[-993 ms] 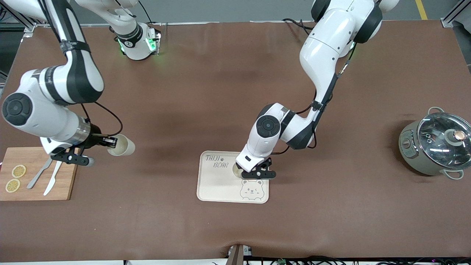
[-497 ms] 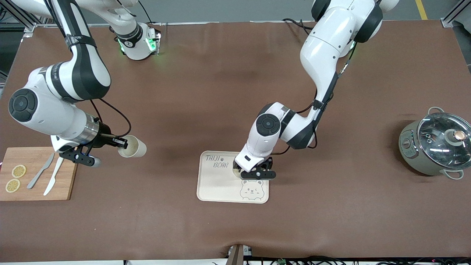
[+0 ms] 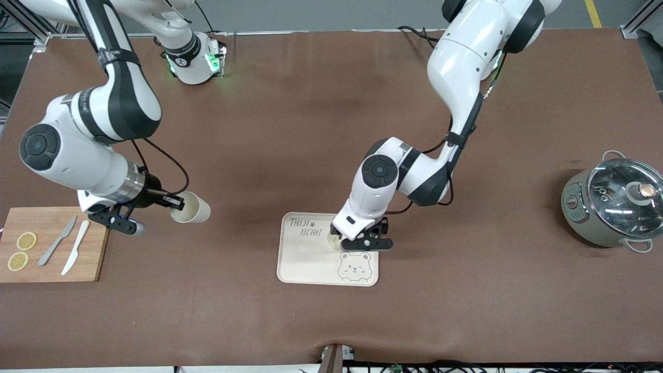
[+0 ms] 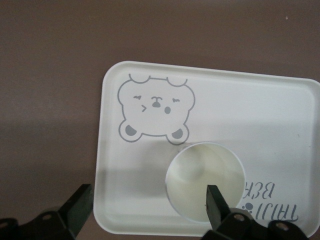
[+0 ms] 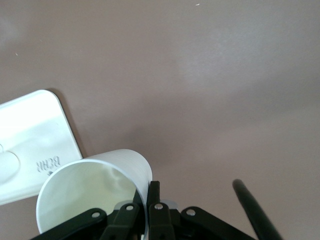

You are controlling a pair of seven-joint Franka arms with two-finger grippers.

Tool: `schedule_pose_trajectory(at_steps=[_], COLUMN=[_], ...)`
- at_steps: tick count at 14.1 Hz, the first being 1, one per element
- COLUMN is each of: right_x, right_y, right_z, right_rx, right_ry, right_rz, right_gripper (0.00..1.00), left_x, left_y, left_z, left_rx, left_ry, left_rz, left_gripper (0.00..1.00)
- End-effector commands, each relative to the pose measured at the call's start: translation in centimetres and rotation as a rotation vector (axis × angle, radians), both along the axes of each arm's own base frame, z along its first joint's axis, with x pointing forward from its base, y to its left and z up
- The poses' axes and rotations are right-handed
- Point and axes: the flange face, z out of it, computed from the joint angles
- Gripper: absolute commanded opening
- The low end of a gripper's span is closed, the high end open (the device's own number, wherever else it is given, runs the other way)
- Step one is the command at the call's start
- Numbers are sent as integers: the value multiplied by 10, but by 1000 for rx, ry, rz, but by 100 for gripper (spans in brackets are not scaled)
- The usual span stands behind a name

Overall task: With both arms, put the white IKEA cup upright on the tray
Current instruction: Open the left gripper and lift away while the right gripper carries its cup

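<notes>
the right gripper (image 3: 173, 203) pinches the rim of a white cup (image 3: 190, 207), tilted over the table, toward the right arm's end from the tray (image 3: 305, 264); the left gripper (image 3: 362, 242), released, hangs over another cup (image 4: 205, 187) upright on the tray

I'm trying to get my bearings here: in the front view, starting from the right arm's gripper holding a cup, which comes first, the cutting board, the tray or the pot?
From the right gripper, shut on its cup:
1. Cutting board, at the right arm's end of the table.
2. Tray, mid-table, under the left gripper.
3. Pot, at the left arm's end, clearly farthest.
</notes>
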Motion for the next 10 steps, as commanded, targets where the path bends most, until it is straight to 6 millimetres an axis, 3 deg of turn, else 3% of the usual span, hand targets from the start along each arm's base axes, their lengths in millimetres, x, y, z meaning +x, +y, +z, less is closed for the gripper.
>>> schedule_pose_trajectory(at_steps=[1, 5, 8, 10], right_x=[14, 23, 27, 31], right_y=[30, 77, 111, 132], right_z=[1, -17, -34, -44], right_rx=[26, 32, 42, 58], right_ry=[-3, -13, -24, -47], right_rz=[-57, -111, -161, -205], right_gripper=[0, 0, 0, 0], left_x=[4, 13, 22, 29], left_y=[34, 100, 172, 219], left_z=[52, 129, 179, 198], left_rx=[84, 123, 142, 139], left_ry=[41, 102, 149, 175], left_rz=[-34, -89, -150, -189], left_gripper=[100, 100, 100, 100])
